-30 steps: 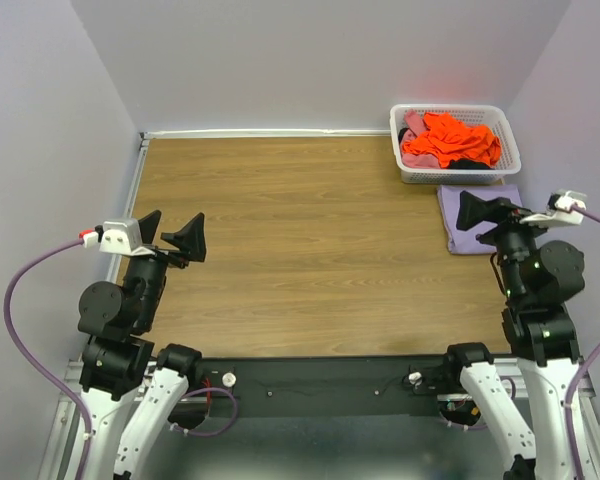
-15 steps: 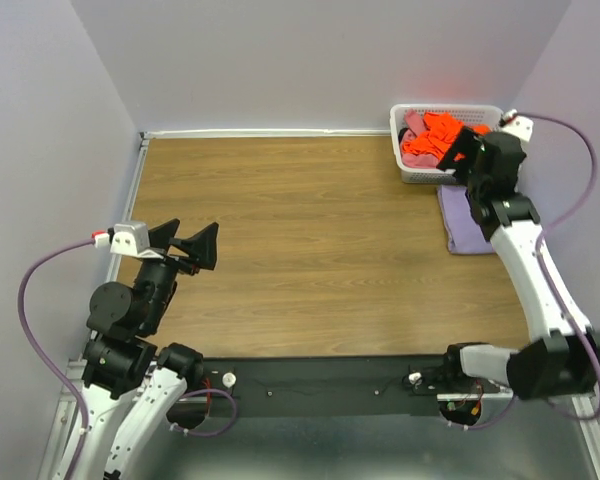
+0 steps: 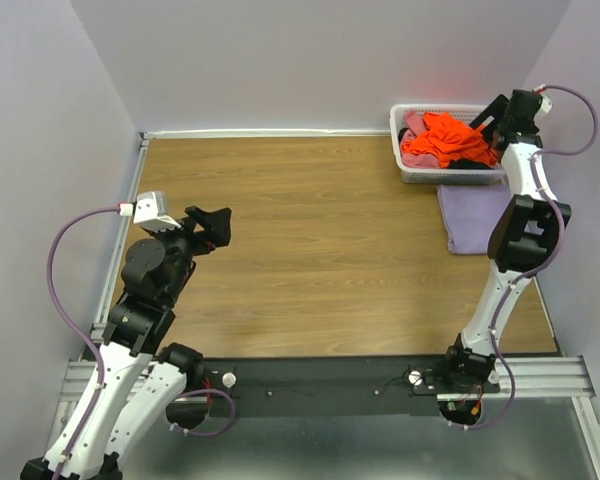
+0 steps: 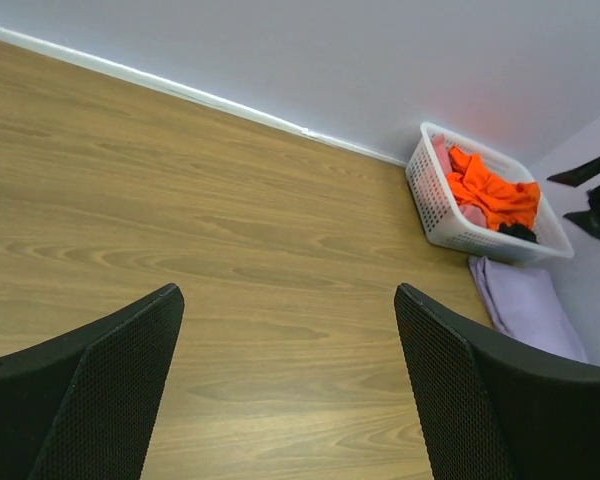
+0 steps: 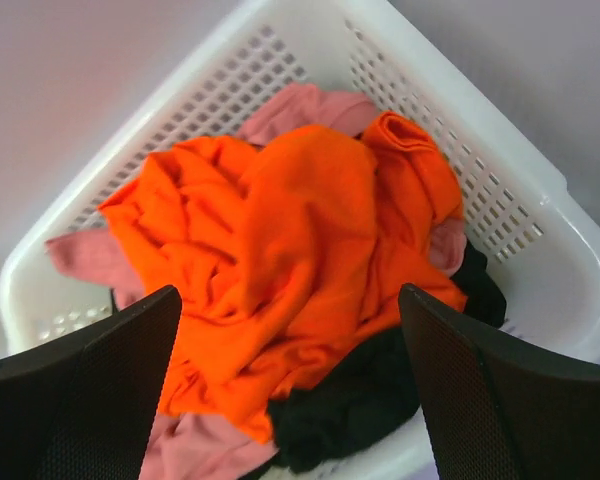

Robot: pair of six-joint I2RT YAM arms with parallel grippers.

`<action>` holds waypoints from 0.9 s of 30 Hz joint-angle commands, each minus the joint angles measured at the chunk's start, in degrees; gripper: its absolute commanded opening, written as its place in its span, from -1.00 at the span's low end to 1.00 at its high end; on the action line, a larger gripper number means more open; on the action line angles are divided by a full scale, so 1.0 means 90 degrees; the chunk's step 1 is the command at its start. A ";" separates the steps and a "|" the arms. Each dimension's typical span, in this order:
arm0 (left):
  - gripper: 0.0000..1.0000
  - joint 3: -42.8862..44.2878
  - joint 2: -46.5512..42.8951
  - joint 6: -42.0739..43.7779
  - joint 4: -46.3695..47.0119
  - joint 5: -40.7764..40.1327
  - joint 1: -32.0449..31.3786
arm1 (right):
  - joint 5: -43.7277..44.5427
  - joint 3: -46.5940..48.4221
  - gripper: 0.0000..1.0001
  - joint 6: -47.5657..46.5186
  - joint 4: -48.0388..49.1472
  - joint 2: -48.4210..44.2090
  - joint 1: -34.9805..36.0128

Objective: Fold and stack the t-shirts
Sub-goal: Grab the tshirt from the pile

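Pale lavender-grey walls (image 3: 310, 60) enclose a wood-grain table (image 3: 310, 240) edged by white trim (image 3: 270, 132).

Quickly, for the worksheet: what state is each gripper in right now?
Left gripper: open, holding nothing, over the table.
Right gripper: open, empty, above the orange t-shirt in the basket.

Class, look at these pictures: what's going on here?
The right gripper, open, hovers over the white basket, where the orange t-shirt lies crumpled on pink cloth and black cloth. A lavender t-shirt lies folded on the table beside the basket. The left gripper, open and empty, hangs over bare wood.
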 commanded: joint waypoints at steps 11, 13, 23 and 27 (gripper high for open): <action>0.87 0.0182 -0.0057 -0.0650 -0.0204 -0.0701 -0.0021 | -0.1986 0.2017 0.56 0.0518 0.0174 0.2011 -0.0229; 0.88 0.0192 -0.0047 -0.0640 -0.0195 -0.0720 -0.0031 | -0.2269 0.1949 0.40 0.0509 0.0213 0.1943 -0.0219; 0.87 0.0114 0.0070 -0.0221 0.0156 -0.0565 -0.0021 | -0.2280 0.0885 -0.99 -0.0155 0.0262 0.0616 -0.0073; 0.86 0.0192 0.0246 0.0053 0.0313 -0.0418 -0.0031 | -0.2202 0.0699 -0.99 -0.0399 0.0262 -0.0165 -0.0014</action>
